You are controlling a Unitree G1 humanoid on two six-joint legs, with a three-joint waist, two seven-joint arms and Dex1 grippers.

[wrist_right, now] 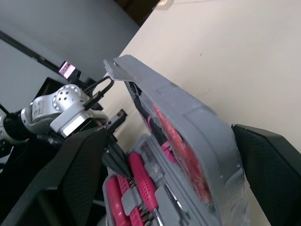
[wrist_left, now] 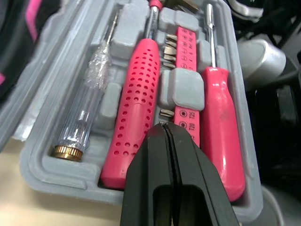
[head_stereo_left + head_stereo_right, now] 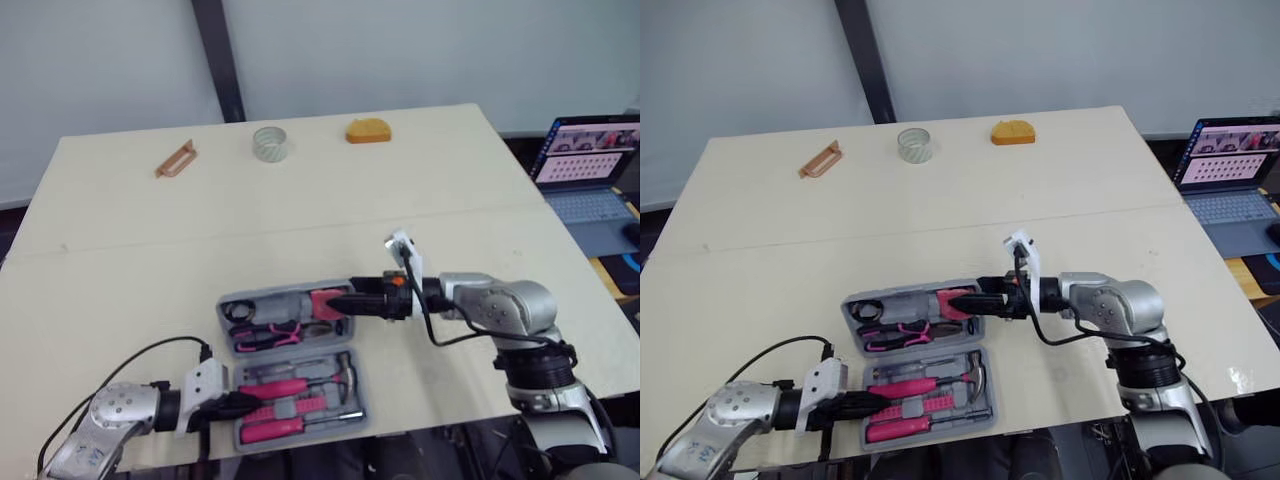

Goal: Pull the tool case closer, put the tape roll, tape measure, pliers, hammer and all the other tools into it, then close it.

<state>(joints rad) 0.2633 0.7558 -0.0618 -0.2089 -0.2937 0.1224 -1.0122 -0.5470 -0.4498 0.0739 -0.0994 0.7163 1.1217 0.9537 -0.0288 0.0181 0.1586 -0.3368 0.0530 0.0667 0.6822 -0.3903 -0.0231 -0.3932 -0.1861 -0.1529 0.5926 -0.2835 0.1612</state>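
Right gripper [image 3: 340, 302], spread wide, straddles the far half of the case [image 3: 285, 293] from its right end. Left gripper [image 3: 245, 404], closed and empty, sits over the near half. Tape roll [image 3: 270, 143] lies at the worktop's [image 3: 450, 230] far edge.

Case [image 3: 285, 303]: near edge of table [image 3: 300, 230]. Tape roll [image 3: 270, 143]: far edge, bread slice [image 3: 369, 130] right of it. Laptop [image 3: 590, 180]: beyond right edge.

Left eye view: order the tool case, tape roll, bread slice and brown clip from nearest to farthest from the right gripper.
1. The tool case, at the right gripper itself, near side of the table.
2. The tape roll and the bread slice, both along the far edge: too close to call.
3. The brown clip, far edge, left side.
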